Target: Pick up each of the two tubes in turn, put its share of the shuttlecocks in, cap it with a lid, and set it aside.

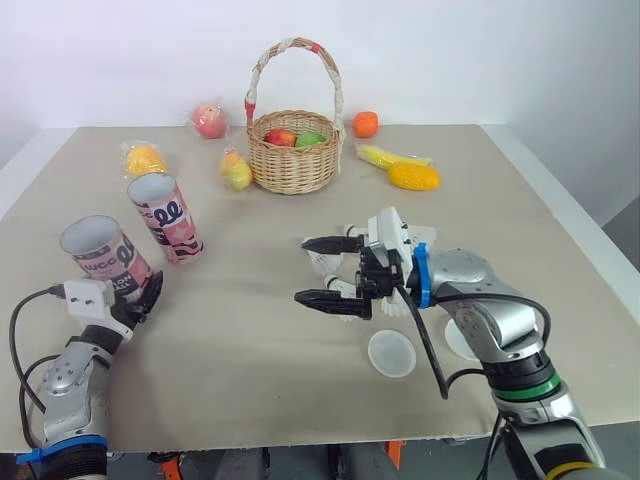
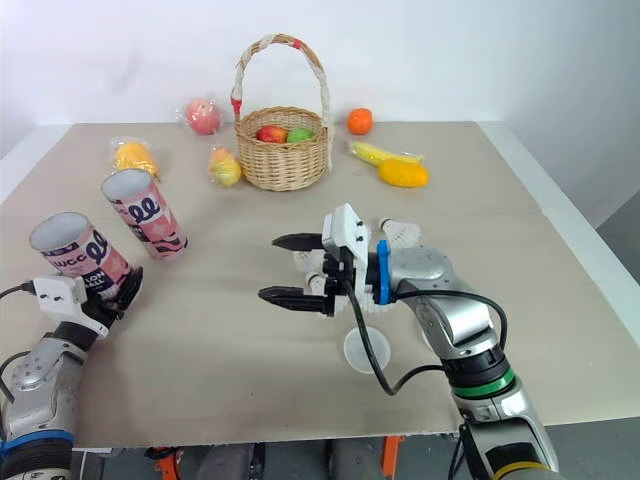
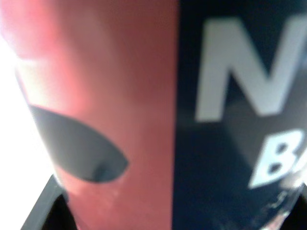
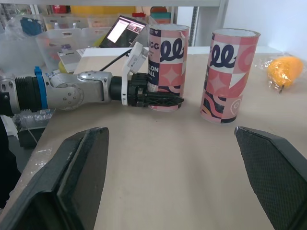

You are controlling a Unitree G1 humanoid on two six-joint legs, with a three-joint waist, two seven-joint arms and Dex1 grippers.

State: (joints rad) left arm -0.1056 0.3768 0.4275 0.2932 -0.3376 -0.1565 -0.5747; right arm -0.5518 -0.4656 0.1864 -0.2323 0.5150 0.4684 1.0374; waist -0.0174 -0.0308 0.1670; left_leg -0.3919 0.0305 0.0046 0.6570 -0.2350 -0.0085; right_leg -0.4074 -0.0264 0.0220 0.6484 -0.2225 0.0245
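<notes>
The left jaws are clamped on the base of a pink printed cardboard tube (image 1: 105,255), one black finger on either side of it. This tube stands upright on the beige table (image 1: 250,330) with its top open. It carries dark navy panels, white block lettering and navy looping shapes on a pale ground. In the left wrist view its wall sits right against the jaws, half pink and half navy.

A second pink cardboard tube (image 1: 167,217) of the same print stands just beyond the left jaws, close to the held one but apart from it. It is also upright and open at the top, and nothing grips it.

The right jaws are spread wide apart and hold nothing, hovering low over the table and pointing towards the two tubes. White feathered shuttlecocks (image 2: 402,233) lie in a cluster under and just behind these jaws. A round translucent plastic lid (image 1: 391,353) lies flat on the table just beside the right jaws on the near side. Another such lid (image 1: 460,340) is partly covered by the right forearm.

Well beyond both jaws stands a woven wicker basket (image 1: 292,160) holding fruit.
</notes>
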